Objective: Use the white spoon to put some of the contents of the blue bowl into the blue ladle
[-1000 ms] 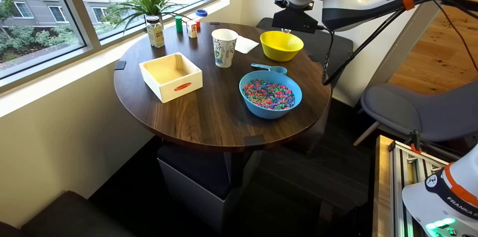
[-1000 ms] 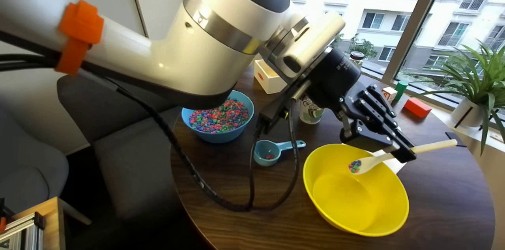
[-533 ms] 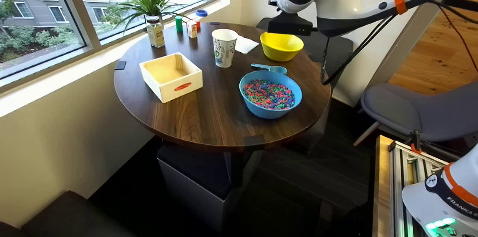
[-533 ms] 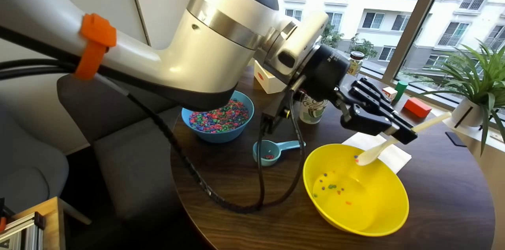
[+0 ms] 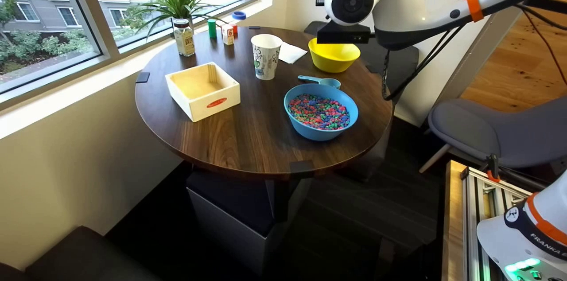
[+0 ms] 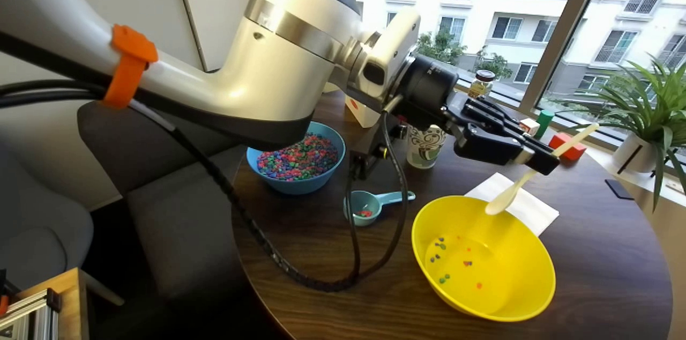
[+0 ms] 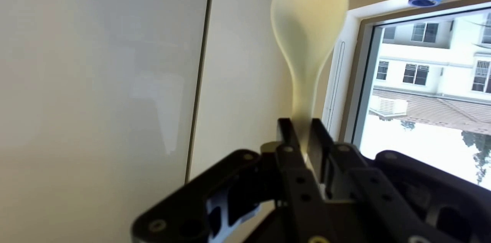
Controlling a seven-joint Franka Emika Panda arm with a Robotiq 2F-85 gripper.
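Note:
My gripper (image 6: 541, 160) is shut on the handle of the white spoon (image 6: 502, 202), tilted with its head low over the rim of the yellow bowl (image 6: 429, 270). No pieces show on the spoon. In the wrist view, the spoon (image 7: 310, 17) stands between the fingertips (image 7: 301, 130). The blue bowl (image 5: 321, 135) holds the heap of multicoloured contents (image 5: 318, 111); both also show in an exterior view, as bowl (image 6: 297, 187) and contents (image 6: 300, 160). The blue ladle (image 5: 330, 82), also seen as a cup with handle (image 6: 394, 198), has a few red pieces inside.
Several loose pieces (image 6: 466, 263) lie in the yellow bowl. A paper cup (image 5: 266, 57), a white napkin (image 5: 291, 52), a wooden box (image 5: 215, 103), a jar (image 5: 184, 39) and small boxes stand on the round table (image 5: 257, 139). An arm cable (image 6: 351, 243) hangs near the ladle.
The spoon tipped and the pieces on it fell into the yellow bowl. The gripper then rose slightly with the spoon, whose handle now points more upward.

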